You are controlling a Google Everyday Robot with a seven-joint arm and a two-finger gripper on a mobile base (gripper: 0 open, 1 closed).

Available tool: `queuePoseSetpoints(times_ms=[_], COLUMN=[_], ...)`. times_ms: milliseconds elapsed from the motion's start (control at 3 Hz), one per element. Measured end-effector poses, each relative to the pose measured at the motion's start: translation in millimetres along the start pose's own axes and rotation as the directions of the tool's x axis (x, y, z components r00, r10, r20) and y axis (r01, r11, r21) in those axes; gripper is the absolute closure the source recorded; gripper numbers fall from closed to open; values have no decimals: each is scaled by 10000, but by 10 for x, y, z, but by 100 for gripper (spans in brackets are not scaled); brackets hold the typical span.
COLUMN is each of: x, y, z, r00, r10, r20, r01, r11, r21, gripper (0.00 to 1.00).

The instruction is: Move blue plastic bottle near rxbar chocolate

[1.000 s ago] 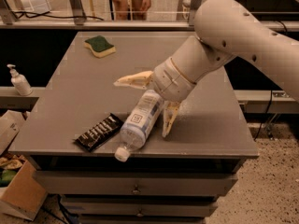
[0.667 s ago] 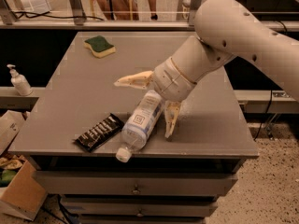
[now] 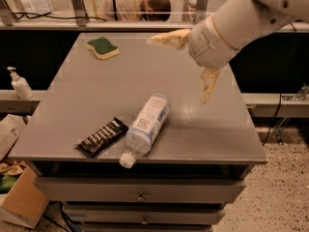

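Clear plastic is free: the pincer [image 3: 177,69] has let go! A second ago its two cream fingers straddled the blue plastic bottle [image 3: 147,122]; now it has lifted up and away to the right and hangs above the back half of the bench [image 3: 96,95], fingers spread wide, nothing between them. The bottle hasn't budged. It lies on its side near the front edge, white cap poking just past the lip, neck end just beside the rxbar chocolate [image 3: 102,137], which sits where it was. By my reading the move is done and this is the retreat. The one worry is that overhanging cap if the bottle rolls.

Round the scene: a flat grey top, drawers [image 3: 140,195] underneath. A green-and-yellow sponge [image 3: 103,47] rests at the far left corner, well apart. A white pump dispenser [image 3: 19,83] stands on a ledge to the left, a cardboard box [image 3: 19,204] sits on the speckled floor, and a person [image 3: 145,4] bends behind the glass.
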State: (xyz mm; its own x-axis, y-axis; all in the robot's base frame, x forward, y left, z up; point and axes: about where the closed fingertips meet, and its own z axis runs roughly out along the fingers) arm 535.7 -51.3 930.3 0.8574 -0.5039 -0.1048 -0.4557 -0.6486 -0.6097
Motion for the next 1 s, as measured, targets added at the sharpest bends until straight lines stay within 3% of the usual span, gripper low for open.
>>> queuePoseSetpoints(times_ms=[333,667,1000], x=[250,560,560], y=[-102,-73,-74], z=[-372,-648,-648], r00=[9915,9683,9684], r10=[146,731,730], r20=[-1294,-2387,-2386], r01=[-102,-589,-588], r11=[9994,9961,9961], r21=[345,661,661], gripper=[0,0,0])
